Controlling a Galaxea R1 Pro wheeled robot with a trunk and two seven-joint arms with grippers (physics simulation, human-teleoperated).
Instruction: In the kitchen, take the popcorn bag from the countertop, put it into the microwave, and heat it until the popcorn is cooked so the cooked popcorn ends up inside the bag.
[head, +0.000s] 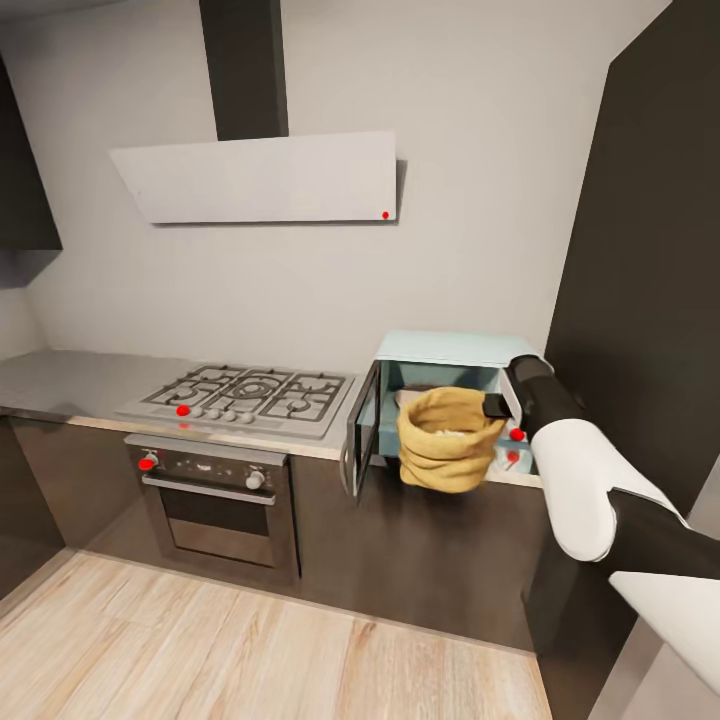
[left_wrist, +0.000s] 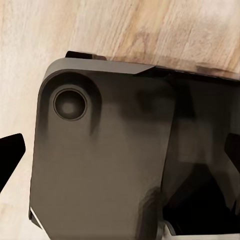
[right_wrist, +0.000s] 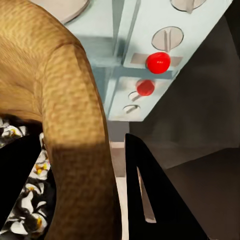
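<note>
The mint-blue microwave (head: 450, 350) stands at the right end of the grey countertop (head: 60, 385), its dark glass door (head: 362, 425) swung open to the left. The mustard-brown popcorn bag (head: 448, 440) hangs in front of the open cavity, at the counter's edge. My right gripper (head: 492, 407) is shut on the bag's rolled rim (right_wrist: 80, 150), one finger inside and one outside. Whitish popcorn (right_wrist: 25, 200) lies in the bag. The microwave's knobs and red dot (right_wrist: 158, 62) are just beyond the fingers. My left gripper (left_wrist: 120, 155) is open, pointing down at my dark base.
A gas hob (head: 250, 395) with an oven (head: 215, 505) under it sits left of the microwave, below a white hood (head: 260, 178). A tall dark cabinet (head: 650, 300) rises close on the right. Wooden floor (head: 200, 640) lies in front.
</note>
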